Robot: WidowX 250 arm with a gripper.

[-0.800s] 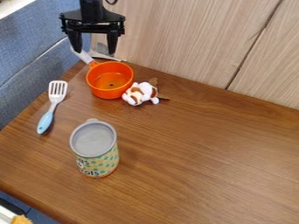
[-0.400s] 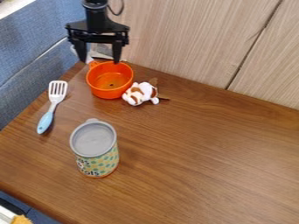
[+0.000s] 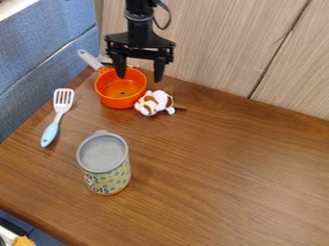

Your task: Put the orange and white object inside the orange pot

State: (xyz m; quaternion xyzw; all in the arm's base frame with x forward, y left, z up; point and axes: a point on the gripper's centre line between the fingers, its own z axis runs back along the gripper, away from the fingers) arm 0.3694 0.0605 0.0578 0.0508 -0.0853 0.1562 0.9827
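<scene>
- The orange and white object [image 3: 154,102] was a small plush toy; it lay on the tabletop [image 3: 225,158], outside the orange pot [image 3: 119,103], just beside the pot's wall. Contact between the two could not be confirmed.
- Handling estimate: light, soft and compressible, with low risk of slipping or breakage. Moderate closing force would have been sufficient.
- Recommended grasp point: the middle of the body, across its narrower width. A grasp on the head or a limb risked letting the toy swing or twist.
- The claw [image 3: 139,77] was released and held nothing; its two fingers stood well apart, above the rear of the pot and the toy.
- Caution: clearance on the pot side was small. A finger lowered there could have struck the rim or pushed the pot.
- The tabletop was brown, wood-grained, flat and apparently smooth; the pot could have slid if pushed.
- The pot's pale handle [image 3: 89,59] pointed toward the blue padded panel [image 3: 32,62].
- A slotted spatula [image 3: 59,115] lay near the tabletop's left edge; a lidded canister [image 3: 109,175] stood upright nearer the camera.
- Pale wood paneling [image 3: 206,43] bounded the rear of the work area.
</scene>
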